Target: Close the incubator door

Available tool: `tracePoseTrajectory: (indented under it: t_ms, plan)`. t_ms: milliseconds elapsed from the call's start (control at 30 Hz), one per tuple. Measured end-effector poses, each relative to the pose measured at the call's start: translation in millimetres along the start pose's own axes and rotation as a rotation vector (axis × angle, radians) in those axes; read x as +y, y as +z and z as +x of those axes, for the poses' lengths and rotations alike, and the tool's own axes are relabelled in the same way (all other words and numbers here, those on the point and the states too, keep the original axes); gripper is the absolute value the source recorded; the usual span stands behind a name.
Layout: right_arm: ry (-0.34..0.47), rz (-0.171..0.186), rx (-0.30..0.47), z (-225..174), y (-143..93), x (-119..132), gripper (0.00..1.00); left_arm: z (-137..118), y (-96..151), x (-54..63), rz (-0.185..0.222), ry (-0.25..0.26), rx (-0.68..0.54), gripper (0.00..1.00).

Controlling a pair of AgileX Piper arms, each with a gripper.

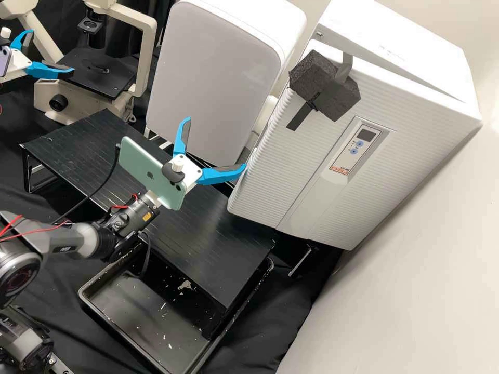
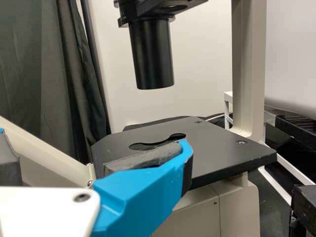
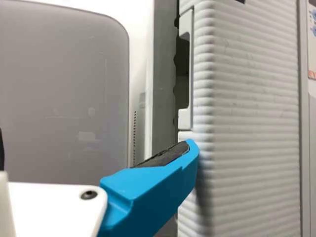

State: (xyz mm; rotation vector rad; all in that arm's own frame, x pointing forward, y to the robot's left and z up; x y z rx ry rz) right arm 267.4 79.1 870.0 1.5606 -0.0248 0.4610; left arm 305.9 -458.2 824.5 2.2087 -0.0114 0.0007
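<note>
1. blue fingers [image 1: 223, 175] of the right gripper [image 1: 216, 144] stood apart, holding nothing, one tip at the free edge of the incubator door [image 1: 291, 161]; whether it touched could not be told.
2. from that tip, the door lay to the right in the high view, its long free edge slanting up and rightward. the right gripper was nearer; the left gripper [image 1: 51, 52], fingers also parted, hung by the microscope [image 1: 147, 57].
3. white and ribbed, the door stood slightly ajar from the incubator body [image 1: 400, 59], with a black foam block [image 1: 338, 98] taped near its upper corner and a small control panel [image 1: 353, 150].
4. a push against its front seemed the likely next step.
</note>
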Motion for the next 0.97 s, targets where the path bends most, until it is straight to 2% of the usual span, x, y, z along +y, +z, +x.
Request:
tracePoseTrajectory:
  t_ms: [133,433,567,700,800,833,933,967]
  plan:
    - [-0.007,-0.046,0.013,6,-2,-4,1.0,0,0,0.0,0.0,0.0,0.0,1.0]
    - [0.022,-0.073,0.005,-28,-6,15,1.0,0,0,0.0,0.0,0.0,0.0,1.0]
    - [0.066,-0.064,-0.005,-46,-6,27,1.0,0,0,0.0,0.0,0.0,0.0,1.0]
    - [0.103,-0.048,-0.05,-50,-1,28,1.0,0,0,0.0,0.0,0.0,0.0,1.0]
    - [0.094,-0.018,-0.109,-54,9,22,1.0,0,0,0.0,0.0,0.0,0.0,1.0]
    - [0.083,-0.001,-0.12,-56,11,20,1.0,0,0,0.0,0.0,0.0,0.0,1.0]
    - [0.034,0.08,-0.129,-59,17,13,1.0,0,0,0.0,0.0,0.0,0.0,1.0]
    - [0.023,0.094,-0.133,-60,19,11,1.0,0,0,0.0,0.0,0.0,0.0,1.0]
